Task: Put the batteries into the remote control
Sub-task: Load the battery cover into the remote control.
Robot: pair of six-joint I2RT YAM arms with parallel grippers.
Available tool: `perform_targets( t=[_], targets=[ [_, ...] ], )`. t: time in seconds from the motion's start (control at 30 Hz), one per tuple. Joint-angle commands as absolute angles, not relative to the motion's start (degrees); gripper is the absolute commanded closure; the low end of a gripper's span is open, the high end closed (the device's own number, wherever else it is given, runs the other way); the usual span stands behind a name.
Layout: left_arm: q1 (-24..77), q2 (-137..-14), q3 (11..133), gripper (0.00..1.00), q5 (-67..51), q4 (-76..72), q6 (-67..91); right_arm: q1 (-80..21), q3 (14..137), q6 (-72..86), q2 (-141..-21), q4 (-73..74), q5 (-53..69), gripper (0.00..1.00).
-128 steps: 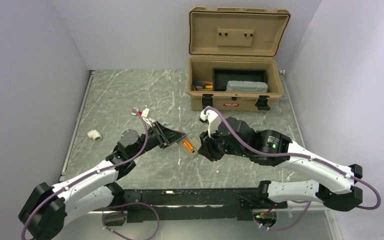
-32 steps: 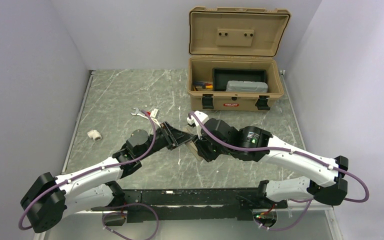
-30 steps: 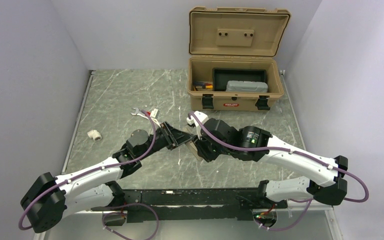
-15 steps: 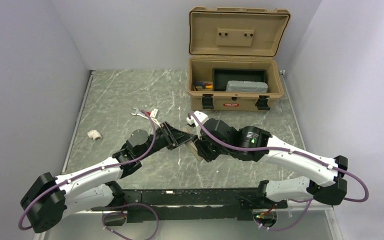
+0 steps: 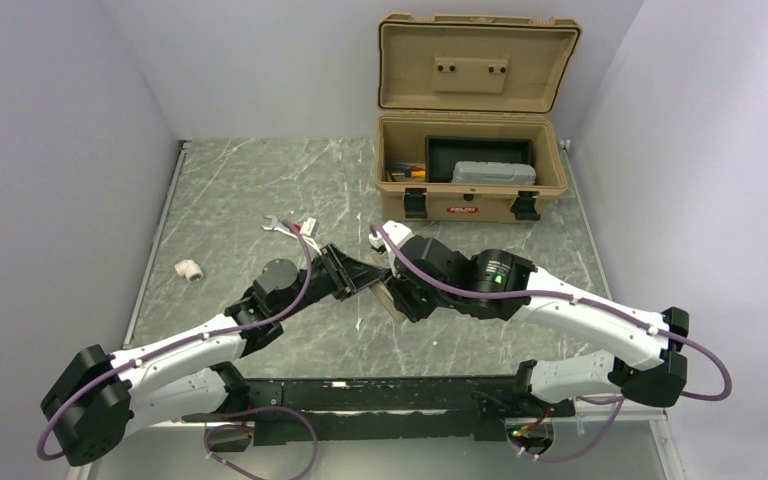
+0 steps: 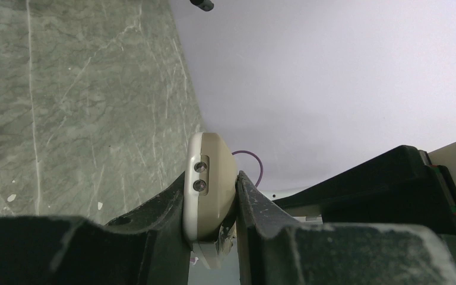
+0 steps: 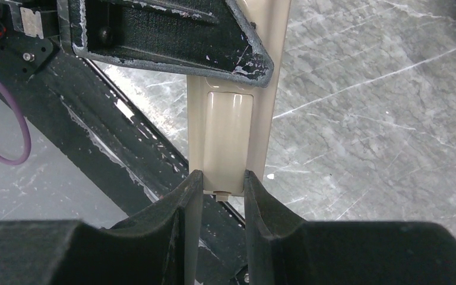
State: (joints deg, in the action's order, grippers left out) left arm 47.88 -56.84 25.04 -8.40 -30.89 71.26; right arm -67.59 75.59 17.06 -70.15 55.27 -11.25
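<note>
The remote control [image 5: 388, 291] is held in the air between both grippers, above the table's middle. My left gripper [image 5: 365, 272] is shut on its sides; in the left wrist view the remote's [image 6: 208, 184] rounded end sticks out between the fingers of the left gripper [image 6: 211, 205]. My right gripper [image 5: 400, 297] is shut on the battery cover. In the right wrist view the right gripper [image 7: 218, 185] clamps the tan battery cover panel [image 7: 228, 133] on the remote's grey-tan back. The batteries are hidden.
An open tan toolbox [image 5: 475, 190] stands at the back right. A silver wrench [image 5: 273, 224] and a small red-and-white piece lie behind the left gripper. A white plastic fitting [image 5: 190, 269] lies at the left. The black base rail [image 5: 360, 395] runs along the near edge.
The right gripper moved down with the battery cover onto the remote's back. The orange battery seen in the open bay 4.3 s ago no longer shows. The right arm crept slightly left in the last second.
</note>
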Motion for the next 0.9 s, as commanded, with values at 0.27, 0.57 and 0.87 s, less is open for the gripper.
perform_targets(
  t=[0.27,0.57,0.87],
  targets=[
    [48.2,-56.1,27.5,1.0,-8.3,-31.9,72.2,-67.6,78.3,17.4,-71.2,55.0,-11.4,0.7],
    [48.2,-56.1,27.0,1.0,-8.5,-33.0,72.9,-67.7,77.8,17.6,-71.5,54.2,-11.1,0.55],
    [48.2,-56.1,26.1,1.0,-8.5,-33.8,73.5,-67.7,77.8,18.0,-70.8,53.9,-11.2,0.41]
  ],
)
